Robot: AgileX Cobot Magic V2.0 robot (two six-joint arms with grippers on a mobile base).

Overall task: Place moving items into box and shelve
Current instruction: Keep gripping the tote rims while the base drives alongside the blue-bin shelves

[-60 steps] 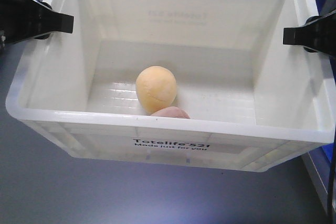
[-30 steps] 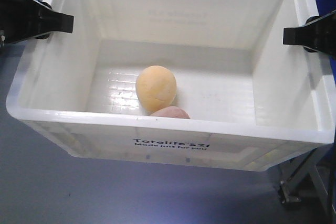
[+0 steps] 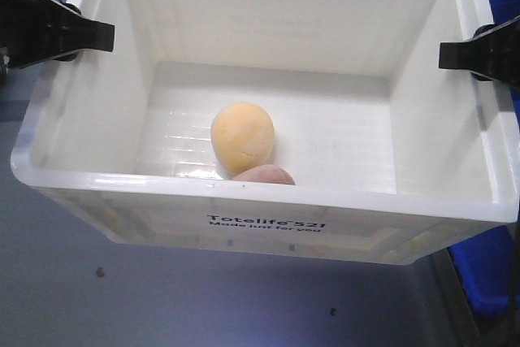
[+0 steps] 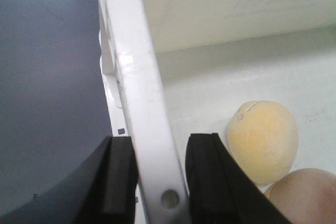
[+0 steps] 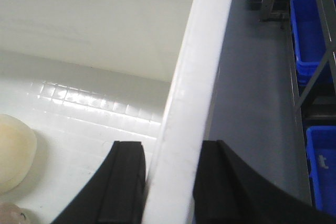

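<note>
The white box (image 3: 268, 205) with black "Totelife 521" print fills the front view, held off the grey floor between both arms. Inside it lie a pale yellow-orange lump (image 3: 242, 137) and, partly behind the near rim, a pinkish-brown lump (image 3: 265, 175). My left gripper (image 4: 157, 174) is shut on the box's left rim (image 4: 144, 103), one finger outside and one inside. My right gripper (image 5: 170, 179) is shut on the right rim (image 5: 194, 82) the same way. The yellow-orange lump (image 4: 262, 140) and the pinkish-brown lump (image 4: 304, 198) also show in the left wrist view.
Grey floor (image 3: 97, 298) lies below the box. Blue plastic bins (image 5: 307, 30) on a metal shelf frame stand to the right, and another blue bin (image 3: 483, 270) shows under the box's right corner.
The box stays gripped on both rims with the lumps unmoved inside. The background under it has shifted: the metal frame at lower right is gone and a blue bin shows there now.
</note>
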